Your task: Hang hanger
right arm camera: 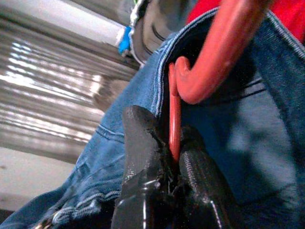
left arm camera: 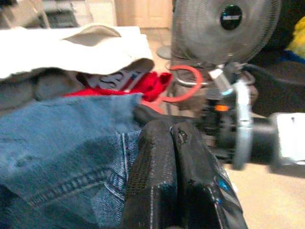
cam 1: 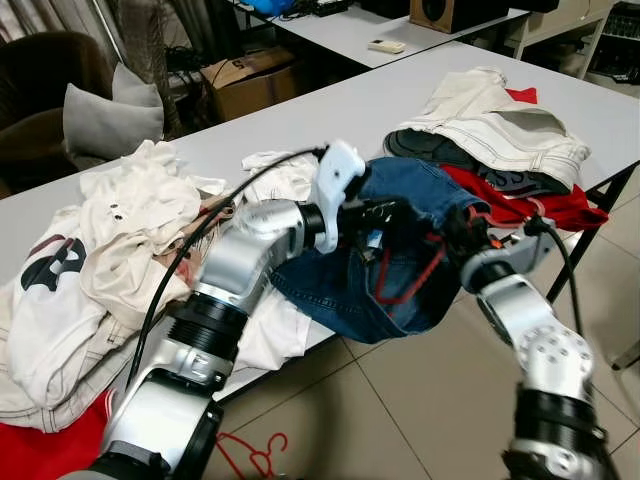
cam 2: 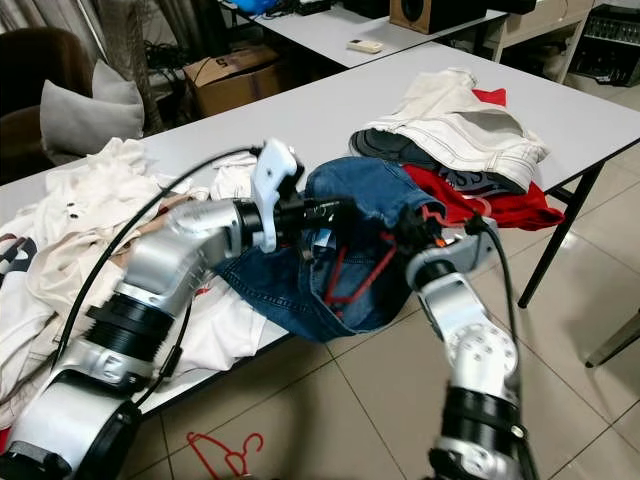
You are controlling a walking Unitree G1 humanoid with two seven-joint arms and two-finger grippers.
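Blue jeans (cam 1: 335,285) hang half off the front edge of the grey table (cam 1: 300,120). A red wire hanger (cam 1: 408,282) sits inside their waist opening, its hook (left arm camera: 183,83) poking out. My left gripper (cam 1: 397,212) is shut on the denim at the waistband, where the fingers (left arm camera: 167,171) press together against the cloth. My right gripper (cam 1: 458,228) faces it from the right and is shut on the red hanger wire (right arm camera: 175,126), just inside the jeans. Both grippers hold the garment slightly above the table edge.
Crumpled white clothes (cam 1: 110,260) cover the table's left end. Cream, dark and red garments (cam 1: 490,130) are heaped at the right. A second red hanger (cam 1: 255,452) lies on the tiled floor by my left side. Behind the table are a cardboard box (cam 1: 250,80) and a grey cushion (cam 1: 110,120).
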